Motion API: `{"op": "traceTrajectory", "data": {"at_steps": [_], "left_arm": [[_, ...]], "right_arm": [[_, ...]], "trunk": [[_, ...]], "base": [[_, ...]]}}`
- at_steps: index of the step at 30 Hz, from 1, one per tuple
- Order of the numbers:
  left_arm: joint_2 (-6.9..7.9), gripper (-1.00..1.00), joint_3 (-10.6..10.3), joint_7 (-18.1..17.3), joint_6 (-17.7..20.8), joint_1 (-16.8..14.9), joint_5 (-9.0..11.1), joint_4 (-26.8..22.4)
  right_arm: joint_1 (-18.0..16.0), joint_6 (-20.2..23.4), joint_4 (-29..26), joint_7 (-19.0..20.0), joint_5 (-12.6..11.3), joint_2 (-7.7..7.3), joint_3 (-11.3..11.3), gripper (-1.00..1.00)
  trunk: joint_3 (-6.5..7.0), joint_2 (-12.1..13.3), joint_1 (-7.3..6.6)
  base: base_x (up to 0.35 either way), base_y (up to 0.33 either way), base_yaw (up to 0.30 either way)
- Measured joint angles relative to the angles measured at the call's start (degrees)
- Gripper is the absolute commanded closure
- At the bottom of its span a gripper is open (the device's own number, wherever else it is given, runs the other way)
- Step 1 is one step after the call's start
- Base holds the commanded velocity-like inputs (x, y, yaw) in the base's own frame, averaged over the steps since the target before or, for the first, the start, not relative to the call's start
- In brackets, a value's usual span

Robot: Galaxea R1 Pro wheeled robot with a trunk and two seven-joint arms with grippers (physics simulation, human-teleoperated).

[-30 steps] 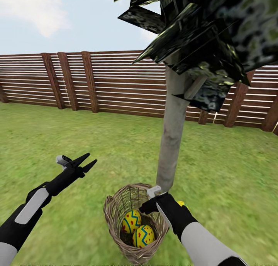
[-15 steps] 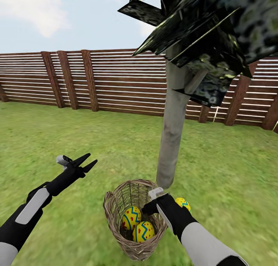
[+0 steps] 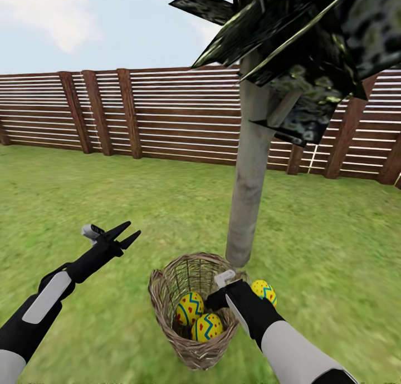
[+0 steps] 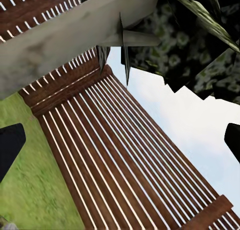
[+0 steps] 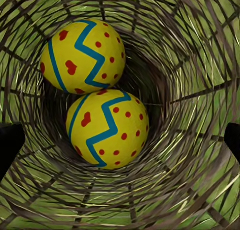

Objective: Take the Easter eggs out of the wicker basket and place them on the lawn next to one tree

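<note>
Green lawn (image 3: 111,178) runs wide across the garden, its grass blurred and mottled, back to a brown slatted fence (image 3: 167,117) that closes off the far side under a pale blue sky (image 3: 83,22) with a soft white cloud. A tree (image 3: 248,172) stands right of centre with a thick, smooth, pale grey trunk planted in the grass and dark angular leaf clusters (image 3: 312,44) flecked with pale specks overhead. In the left wrist view the same trunk, leaves and fence slats show against the sky.

Just in front of the trunk's foot, near it but not touching, a wicker basket (image 3: 167,306) of brown-grey twigs sits on the grass. Two yellow Easter eggs with blue zigzag bands and red marks lie inside it, touching each other: one egg (image 3: 190,309) further in and a second egg (image 3: 207,326) beside it. The right wrist view looks down through the open top at both, resting on the basket's bottom. A third egg (image 3: 263,290) lies on the grass outside the basket, just beside its rim and near the trunk's base.

The right gripper (image 3: 223,289) is at the basket's rim, over its open mouth and pointing down into it; its dark fingers sit spread wide at the edges of the wrist view and grip nothing. The left gripper (image 3: 129,232) hangs over bare grass well to the left, its two black fingers parted and empty
</note>
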Motion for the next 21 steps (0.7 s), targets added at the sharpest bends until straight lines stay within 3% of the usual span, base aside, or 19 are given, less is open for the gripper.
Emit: {"op": "traceTrajectory", "data": {"at_steps": [3, 7, 10, 12, 13, 16, 17, 21], "left_arm": [[0.01, -1.0, 0.0, 0.0, 0.0, 0.0, 0.0, 0.0], [-0.01, -1.0, 0.0, 0.0, 0.0, 0.0, 0.0, 0.0], [-0.03, -1.0, 0.0, 0.0, 0.1, 0.0, 0.0, -0.1], [-0.11, -1.0, -0.1, 0.1, 0.1, 0.0, 0.0, -0.1], [-0.22, -1.0, -0.1, 0.1, 0.1, 0.0, 0.0, -0.1], [-2.17, -1.0, -0.1, 0.2, 0.1, 0.0, -0.1, 0.1], [-2.93, -1.0, -0.2, 0.2, 0.1, 0.0, -0.2, 0.0], [-3.21, -1.0, -0.2, 0.2, 0.2, 0.0, -0.1, 0.0]], "right_arm": [[0.0, 0.5, -0.4, -0.1, 0.0, 0.0, 1.3, -1.0], [-0.8, 4.1, -0.6, 0.0, 0.1, 0.0, 5.6, -1.0], [-3.6, 6.0, -0.8, 0.0, 0.2, 0.0, 10.6, -1.0], [-6.3, 6.4, -0.9, 0.2, 0.2, 0.0, 16.6, -1.0], [-6.7, 6.4, -0.9, 0.2, 0.2, 0.0, 17.9, -1.0], [-8.0, 6.5, -2.2, 0.4, 0.3, 0.0, 26.1, -1.0], [-8.2, 6.5, -4.6, 0.4, 0.3, 0.0, 29.9, -1.0], [-8.4, 6.5, -8.1, 1.3, 0.6, 0.0, 33.7, -1.0]], "trunk": [[-0.66, 0.0, 0.08], [-1.55, -0.1, 0.18], [-2.21, -0.1, 0.26], [-2.66, -0.2, 0.31], [-2.88, -0.2, 0.33], [-3.55, -0.2, 0.41], [-3.77, -0.2, 0.44], [-4.66, -0.3, 0.54]], "base": [[0.0, 0.0, 0.0], [0.0, 0.0, 0.0], [0.0, 0.0, 0.0], [0.0, 0.0, 0.0], [0.0, 0.0, 0.0], [0.0, 0.0, 0.0], [0.0, 0.0, 0.0], [0.0, 0.0, 0.0]]}}
